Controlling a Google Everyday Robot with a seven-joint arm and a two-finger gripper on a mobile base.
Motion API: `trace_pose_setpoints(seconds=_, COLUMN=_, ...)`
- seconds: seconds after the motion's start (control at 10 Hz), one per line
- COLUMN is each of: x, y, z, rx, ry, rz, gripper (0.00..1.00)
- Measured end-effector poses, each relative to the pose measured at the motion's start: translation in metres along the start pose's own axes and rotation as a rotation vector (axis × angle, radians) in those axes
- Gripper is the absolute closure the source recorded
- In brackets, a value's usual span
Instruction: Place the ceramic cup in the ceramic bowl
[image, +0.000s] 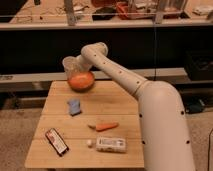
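Cream ceramic cup (71, 65) upright in jaws, over ceramic bowl (81, 81)

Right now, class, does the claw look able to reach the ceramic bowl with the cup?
Probably yes: the claw holds the ceramic cup close above the rim of the ceramic bowl, nothing between them.

Warm light from above makes the table (120, 107) bright. Right behind it, all is dark. The gripper (75, 64), holding the ceramic cup (69, 66) at the far left, looks dim. Shadows are small and soft.
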Motion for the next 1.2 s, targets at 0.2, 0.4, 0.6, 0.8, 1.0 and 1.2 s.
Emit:
trace_pose_setpoints(seconds=0.2, x=0.018, y=0.002, z=0.001, rx=-0.022, ry=0.071, rz=0.006, gripper=1.00)
trace_pose_setpoints(seconds=0.4, x=0.026, y=0.010, z=0.009, rx=-0.068, ry=0.112, rz=0.010, gripper=1.00)
trace_pose_setpoints(seconds=0.6, x=0.035, y=0.021, z=0.018, rx=-0.113, ry=0.121, rz=0.014, gripper=1.00)
trace_pose_setpoints(seconds=0.8, x=0.040, y=0.035, z=0.038, rx=-0.186, ry=0.098, rz=0.024, gripper=0.97)
trace_pose_setpoints(seconds=1.0, x=0.046, y=0.050, z=0.055, rx=-0.243, ry=0.077, rz=0.043, gripper=0.80)
trace_pose_setpoints(seconds=1.2, x=0.052, y=0.061, z=0.061, rx=-0.274, ry=0.067, rz=0.063, gripper=0.58)
